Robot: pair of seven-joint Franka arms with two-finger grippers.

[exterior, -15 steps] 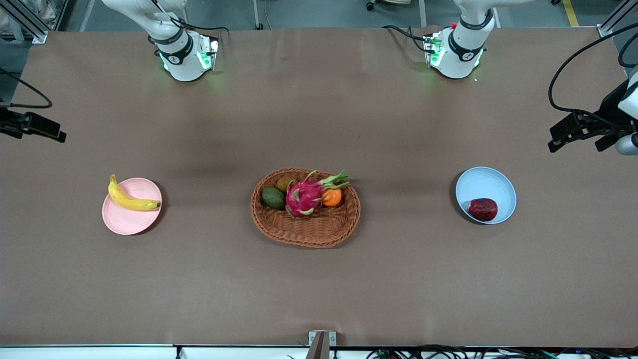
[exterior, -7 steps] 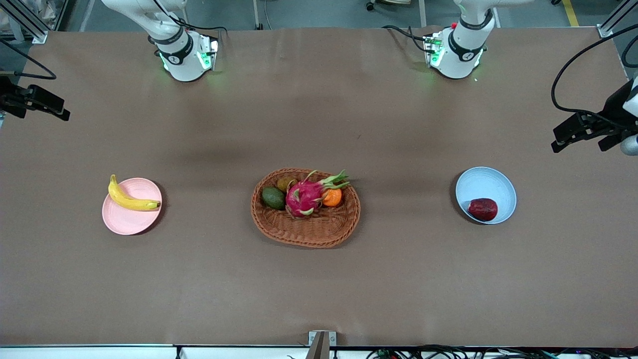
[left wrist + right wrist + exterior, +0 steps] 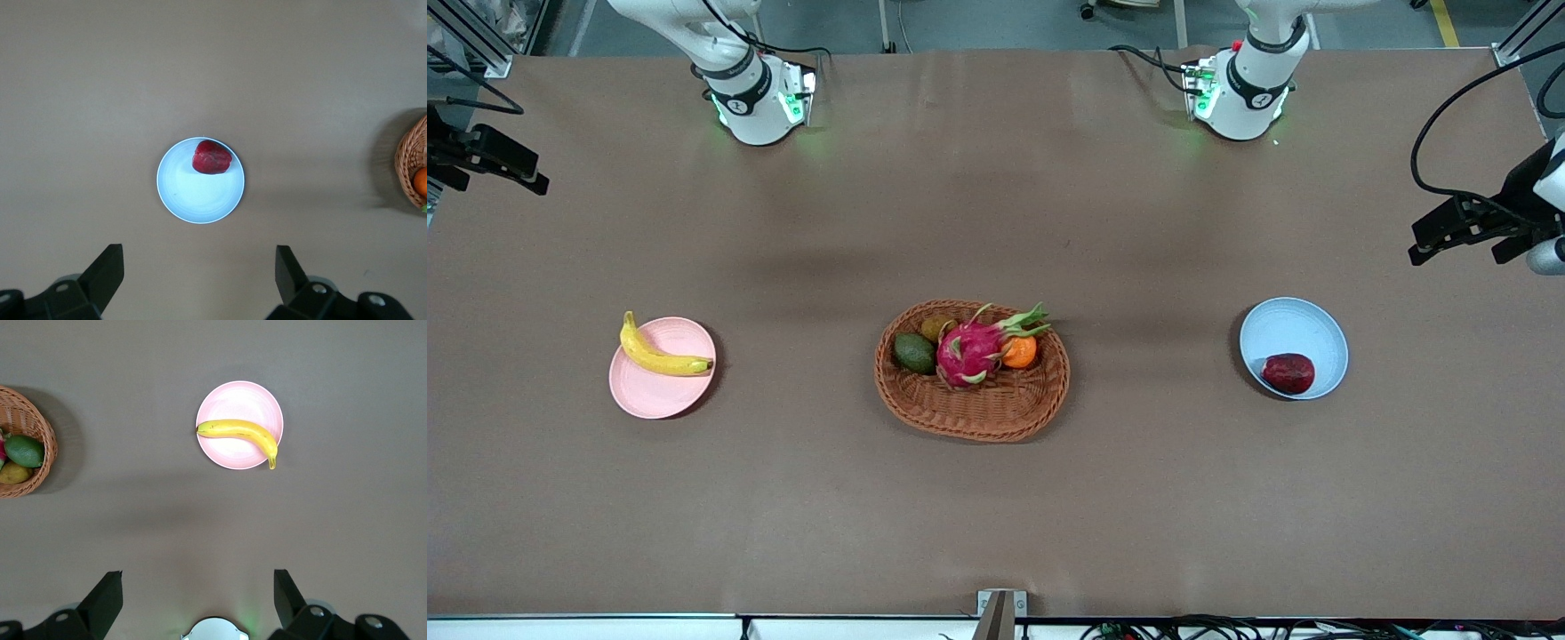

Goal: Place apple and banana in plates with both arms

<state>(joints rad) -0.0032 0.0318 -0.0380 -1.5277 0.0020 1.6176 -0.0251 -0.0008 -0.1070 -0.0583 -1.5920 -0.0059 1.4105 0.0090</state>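
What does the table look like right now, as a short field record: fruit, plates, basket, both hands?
banana: lying on the pink plate, ends past the rim
apple: in the blue plate, at the rim nearer the front camera
basket: between the plates, holds the dragon fruit, orange and green fruit
left hand: open, empty, high over the blue plate
right hand: open, empty, high above the table

The front camera looks down across the table (image 3: 996, 498) from high up; both wrist cameras face straight down from well above.
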